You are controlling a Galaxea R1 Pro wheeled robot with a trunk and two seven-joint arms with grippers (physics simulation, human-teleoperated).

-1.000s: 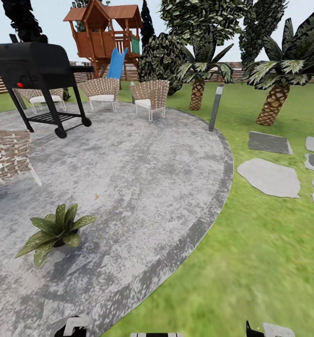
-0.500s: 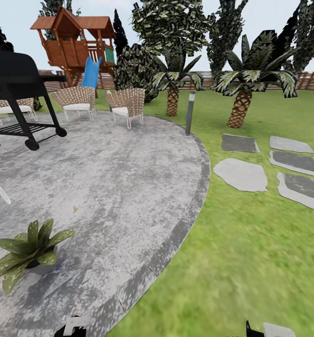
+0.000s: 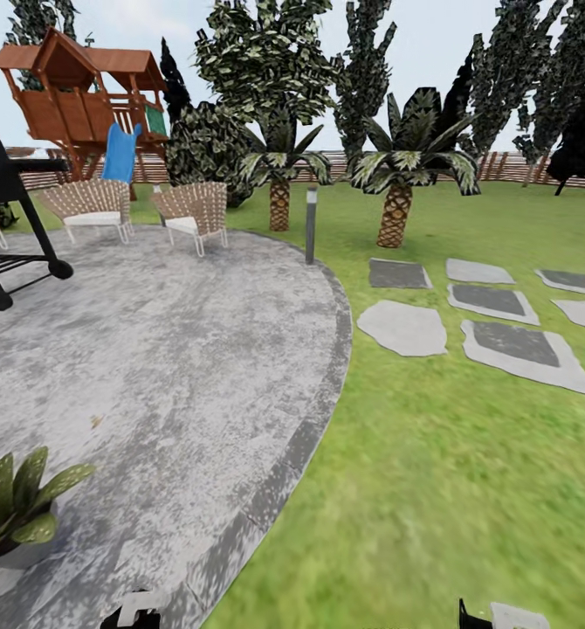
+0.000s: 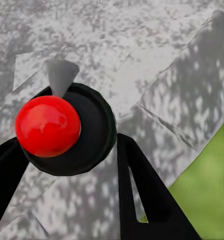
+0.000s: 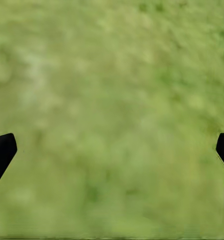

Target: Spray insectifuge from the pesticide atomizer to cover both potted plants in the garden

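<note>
My left gripper (image 4: 66,165) holds the pesticide atomizer (image 4: 59,132) over the patio (image 3: 170,349). My right gripper (image 5: 112,150) hangs wide apart above lawn (image 5: 112,100). One potted plant (image 3: 17,507) sits on the patio's near-left edge.

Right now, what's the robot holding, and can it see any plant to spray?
Left gripper shut on the pesticide atomizer. Right gripper open over lawn. One potted plant low left on patio. Nothing in the way.

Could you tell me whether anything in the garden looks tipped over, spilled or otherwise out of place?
Nothing stands out. The chairs and bollard stand upright on the patio, the potted plant sits upright, and the left hand holds the pesticide atomizer.
</note>
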